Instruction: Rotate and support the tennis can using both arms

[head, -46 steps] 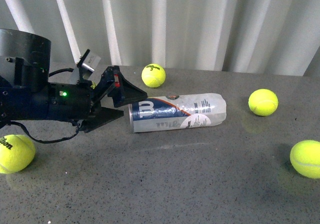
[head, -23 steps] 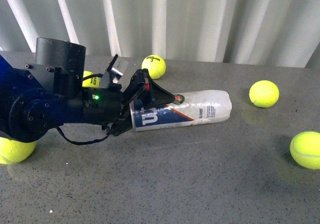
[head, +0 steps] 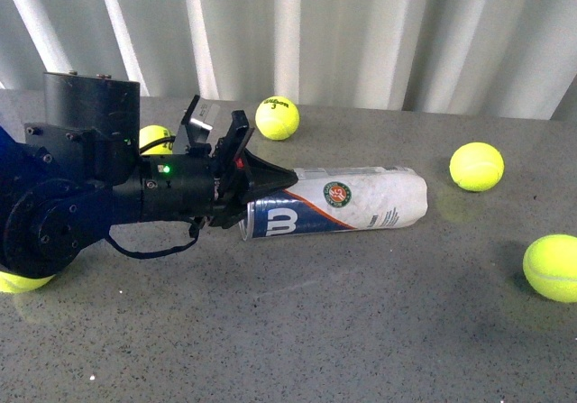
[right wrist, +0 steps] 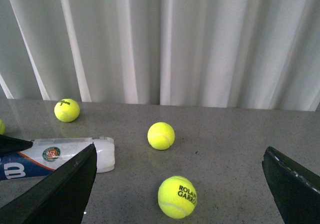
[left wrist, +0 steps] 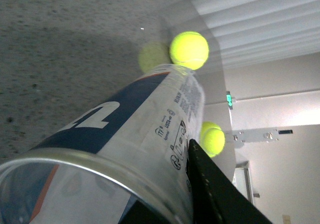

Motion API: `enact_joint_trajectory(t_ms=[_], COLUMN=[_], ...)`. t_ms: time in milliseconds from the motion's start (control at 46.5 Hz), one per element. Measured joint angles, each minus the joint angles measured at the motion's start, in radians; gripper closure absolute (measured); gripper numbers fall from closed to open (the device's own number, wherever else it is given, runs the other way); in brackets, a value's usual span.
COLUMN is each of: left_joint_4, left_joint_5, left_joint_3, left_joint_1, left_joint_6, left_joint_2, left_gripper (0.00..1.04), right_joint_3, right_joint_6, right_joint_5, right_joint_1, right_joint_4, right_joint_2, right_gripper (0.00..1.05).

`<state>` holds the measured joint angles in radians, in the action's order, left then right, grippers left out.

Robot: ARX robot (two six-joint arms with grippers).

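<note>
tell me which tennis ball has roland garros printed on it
The tennis ball nearest the right wrist camera: black ROLAND GARROS lettering faces the lens. The plain ball behind it shows no print.

The tennis can (head: pixel 347 203) shows a white "W" on its blue label. The lettering on the round emblem (head: pixel 336 194) beside it is too small to read. Well past the can's closed end, a tennis ball (right wrist: pixel 177 197) reads "ROLAND GARROS" in black. A second ball (head: pixel 277 117) behind the can carries dark print that cannot be read.

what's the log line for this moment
left gripper: shut on rim end of clear blue-label plastic tennis can | can: flat on grey table | right gripper: open
</note>
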<state>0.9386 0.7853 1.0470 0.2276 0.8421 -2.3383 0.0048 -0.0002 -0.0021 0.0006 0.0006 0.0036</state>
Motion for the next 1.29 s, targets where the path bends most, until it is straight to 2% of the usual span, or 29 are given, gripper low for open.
enact_joint_trajectory(t_ms=[65,258,387,473,602,689,796,925,1011,1097,1291], left_joint_4=[0.010,0.016,-0.130,-0.334,-0.786,-1.165,-1.650,-2.034,-2.163,-2.179,-2.153], left_joint_5=[0.003,-0.007,-0.003,-0.029,-0.128,-0.254,-0.481,-0.707,-0.787,-0.840,-0.835], left_joint_3=[-0.014,-0.073,-0.093,-0.082,0.055,0.251,0.563,0.890,0.986,0.966,0.904], left_joint_1=[0.000,0.003,0.003,0.004,0.006,0.016,0.051,0.129,0.187,0.238,0.300], left_joint_6=[0.019,0.034,-0.040,-0.162,-0.462,-0.709,-1.054,-1.346,-1.440,-1.485,-1.491], left_joint_2=[0.022,0.113,0.209,0.318,0.493,0.550,0.532,0.434,0.380,0.347,0.277], left_gripper=[1.01,1.01,1.01,1.01,1.01,1.01,1.01,1.01,1.01,1.01,1.01], right_joint_3=[0.000,0.000,0.000,0.000,0.000,0.000,0.000,0.000,0.000,0.000,0.000], right_joint_6=[0.000,0.000,0.000,0.000,0.000,0.000,0.000,0.000,0.000,0.000,0.000], right_joint_5=[0.000,0.000,0.000,0.000,0.000,0.000,0.000,0.000,0.000,0.000,0.000], right_joint_1=[0.000,0.000,0.000,0.000,0.000,0.000,0.000,0.000,0.000,0.000,0.000], right_joint_4=[0.000,0.000,0.000,0.000,0.000,0.000,0.000,0.000,0.000,0.000,0.000], right_joint_2=[0.000,0.000,0.000,0.000,0.000,0.000,0.000,0.000,0.000,0.000,0.000], right_gripper=[0.07,0.07,0.07,0.07,0.07,0.07,0.07,0.07,0.07,0.07,0.07])
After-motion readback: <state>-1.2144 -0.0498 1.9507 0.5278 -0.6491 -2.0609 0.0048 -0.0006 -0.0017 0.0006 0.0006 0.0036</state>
